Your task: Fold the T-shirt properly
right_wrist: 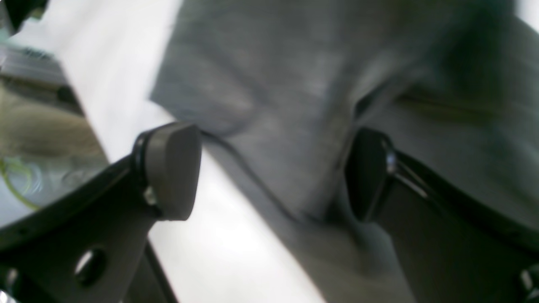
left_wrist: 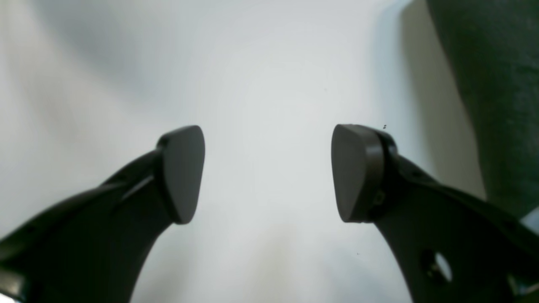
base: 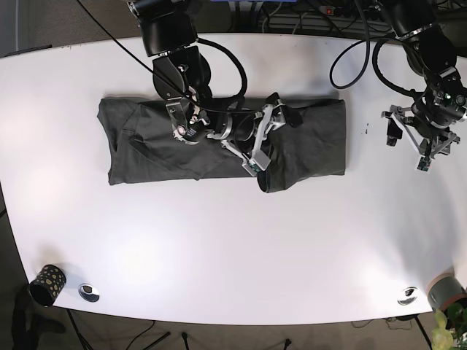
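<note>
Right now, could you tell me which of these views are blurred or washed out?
Right wrist: the shirt is smeared with blur, the table bleached white. Left wrist: softly out of focus, the table pale and featureless between the open hand. Base: sharp and evenly lit, with faint glare patches on the table.

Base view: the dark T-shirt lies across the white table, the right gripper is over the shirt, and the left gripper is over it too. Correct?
Not quite. In the base view the left gripper is over bare table, off the T-shirt. The left wrist view shows only white surface between its open jaws. The right gripper is over the shirt, as stated.
</note>
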Available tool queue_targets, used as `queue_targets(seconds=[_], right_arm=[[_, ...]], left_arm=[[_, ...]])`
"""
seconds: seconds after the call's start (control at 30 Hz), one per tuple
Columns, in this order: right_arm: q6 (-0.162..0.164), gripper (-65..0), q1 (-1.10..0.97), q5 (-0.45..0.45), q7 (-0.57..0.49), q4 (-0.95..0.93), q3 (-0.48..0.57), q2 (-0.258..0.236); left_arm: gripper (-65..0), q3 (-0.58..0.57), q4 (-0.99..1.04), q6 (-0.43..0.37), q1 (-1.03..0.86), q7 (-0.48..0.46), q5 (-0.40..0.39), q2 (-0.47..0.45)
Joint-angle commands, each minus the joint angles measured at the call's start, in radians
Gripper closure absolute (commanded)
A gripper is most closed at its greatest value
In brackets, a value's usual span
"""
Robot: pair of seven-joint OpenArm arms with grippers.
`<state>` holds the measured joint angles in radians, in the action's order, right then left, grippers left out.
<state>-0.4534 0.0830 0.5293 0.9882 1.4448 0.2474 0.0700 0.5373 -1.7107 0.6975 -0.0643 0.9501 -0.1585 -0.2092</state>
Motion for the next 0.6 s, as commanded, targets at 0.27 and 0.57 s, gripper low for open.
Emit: queue_targets(seconds=[0.27, 0.57], right_arm=[[-0.008, -49.5, 0.004, 0.015, -0.067, 0.014, 0.002, 0.026], [-0.006, -23.5, 0.011, 0.015, -0.137, -0.074, 0.003, 0.021]], left_arm=[[-43.9, -0.024, -0.016, 0.001, 0.010, -0.015, -0.011, -0.019], [-43.9, -0.024, -0.016, 0.001, 0.008, -0.015, -0.011, -0.019]])
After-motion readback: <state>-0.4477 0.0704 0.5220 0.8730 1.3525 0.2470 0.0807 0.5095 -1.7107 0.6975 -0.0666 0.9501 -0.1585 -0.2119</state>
